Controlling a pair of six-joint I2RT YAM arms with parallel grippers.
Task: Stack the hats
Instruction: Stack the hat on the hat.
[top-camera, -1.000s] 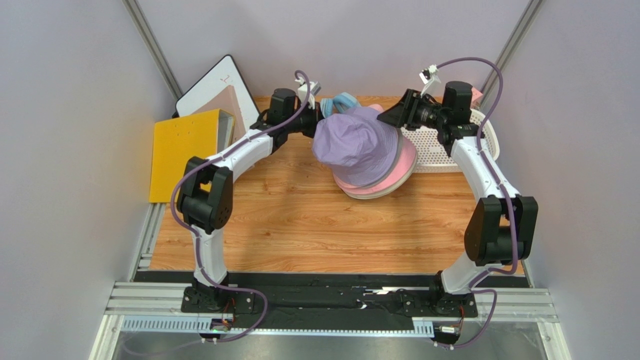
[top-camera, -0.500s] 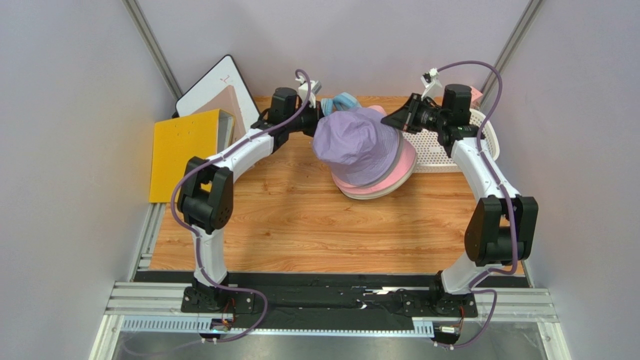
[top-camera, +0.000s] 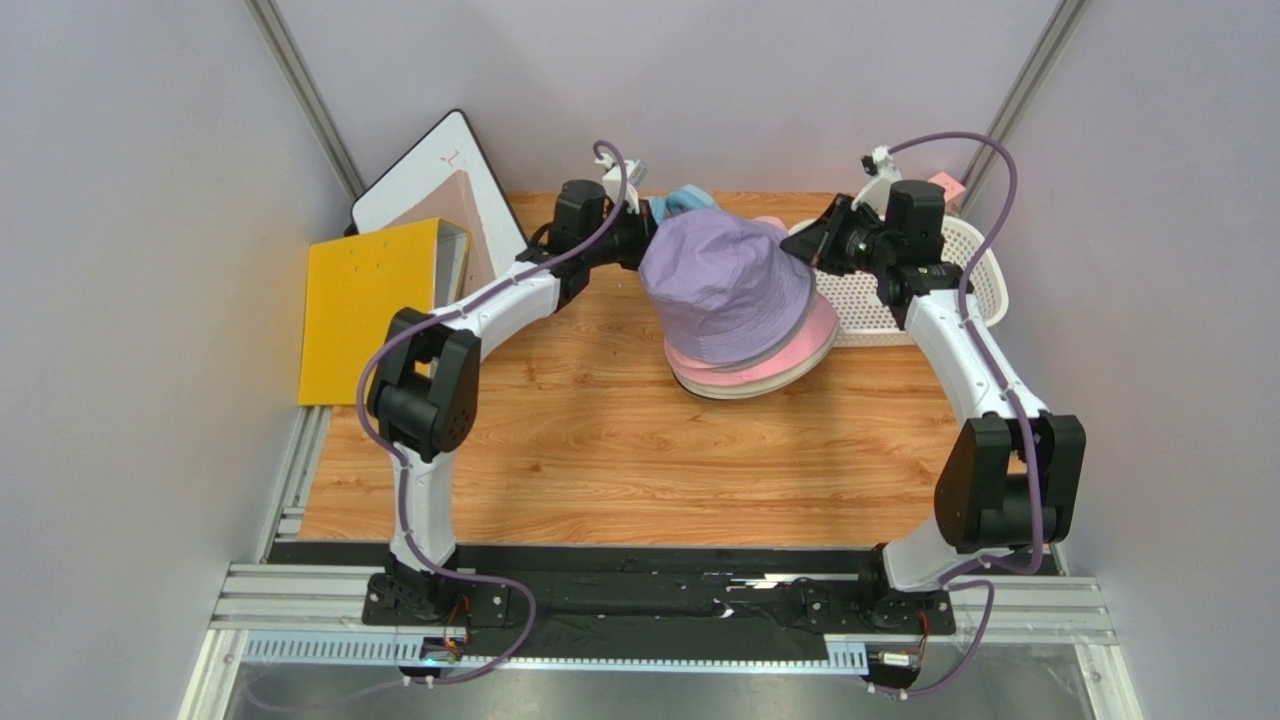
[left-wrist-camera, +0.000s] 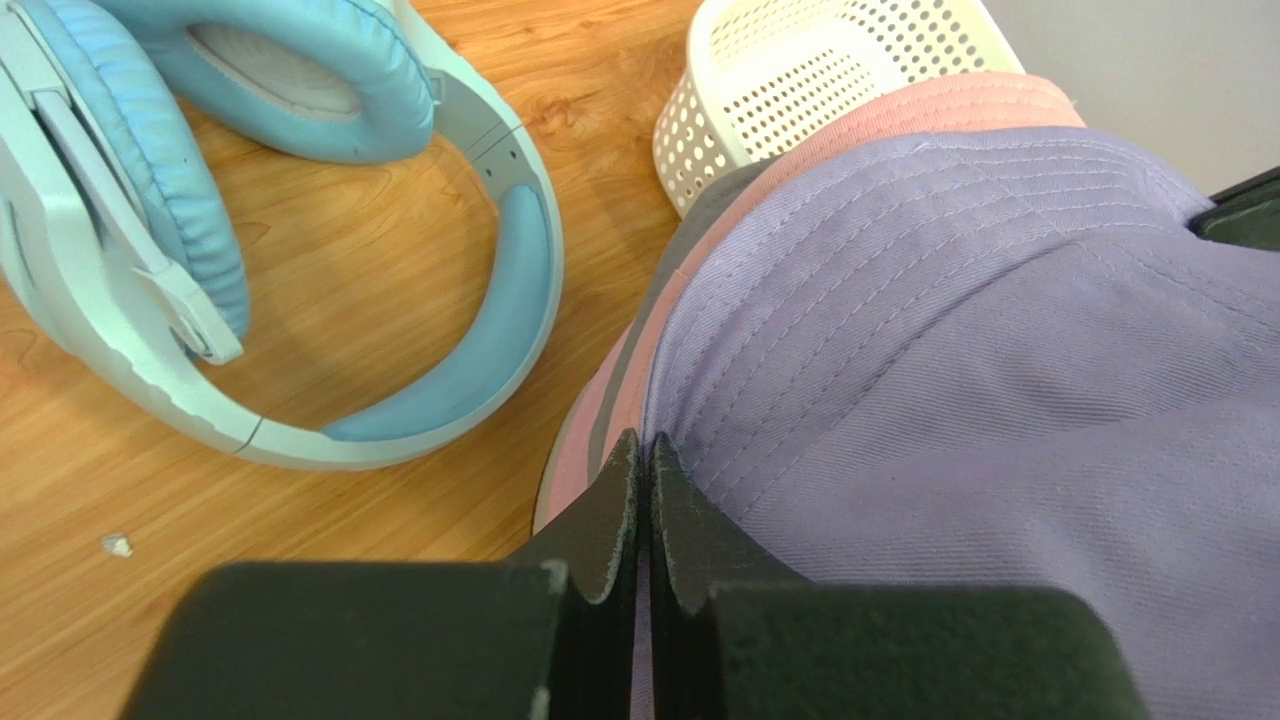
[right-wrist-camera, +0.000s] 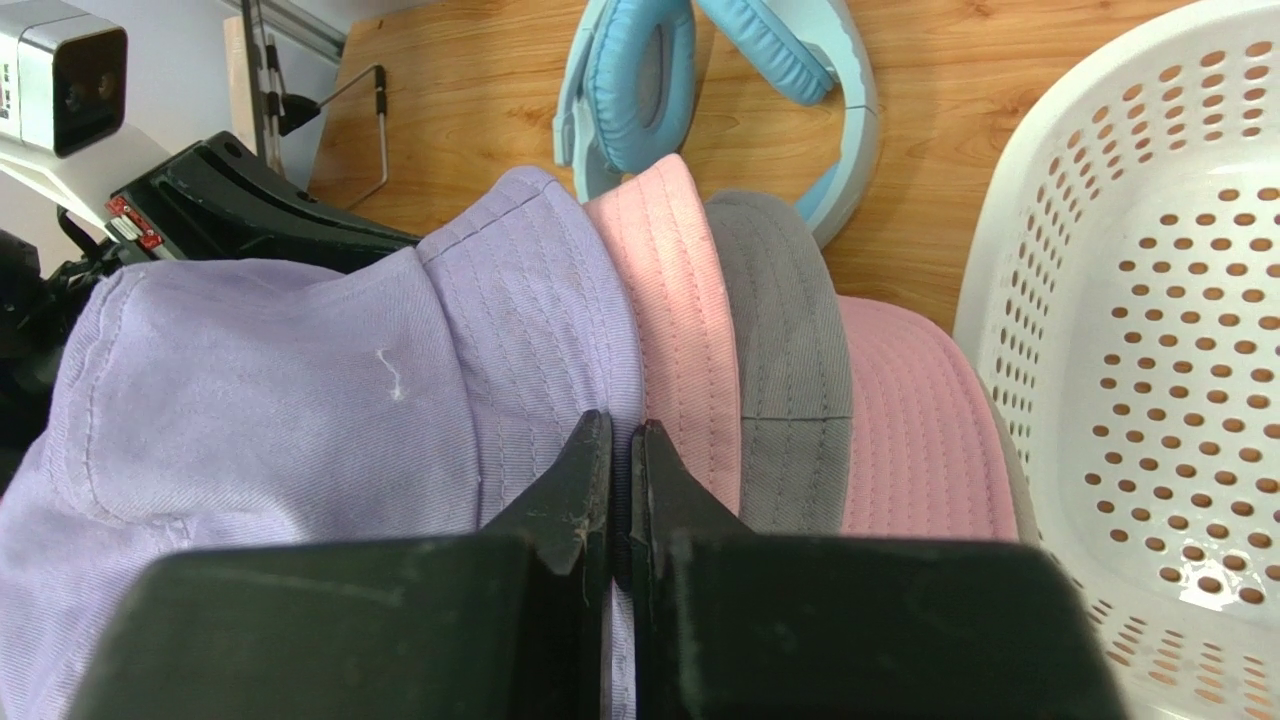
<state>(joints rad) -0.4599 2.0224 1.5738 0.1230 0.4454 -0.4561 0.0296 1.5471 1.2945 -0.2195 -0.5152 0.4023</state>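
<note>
A lavender hat (top-camera: 729, 285) sits crown up on a stack of hats at the back middle of the table. Beneath it show a pink hat's brim (right-wrist-camera: 684, 330), a grey hat's brim (right-wrist-camera: 774, 360) and another pink brim (right-wrist-camera: 917, 435). My left gripper (top-camera: 639, 240) is shut on the lavender hat's left brim, with lavender cloth pinched between its fingers (left-wrist-camera: 646, 440). My right gripper (top-camera: 812, 248) is shut on the opposite edge of the same brim (right-wrist-camera: 621, 428). The lower hats are mostly hidden under the lavender hat (left-wrist-camera: 962, 375).
Light blue headphones (left-wrist-camera: 150, 195) lie on the wood just behind the stack. A white perforated basket (top-camera: 902, 308) stands at the back right, touching the stack. A yellow folder (top-camera: 361, 300) and a white board (top-camera: 436, 173) lean at the back left.
My right gripper has closed on the lavender hat's brim. Both arms have shifted the hat a little to the right, so it sits more squarely over the stack.
</note>
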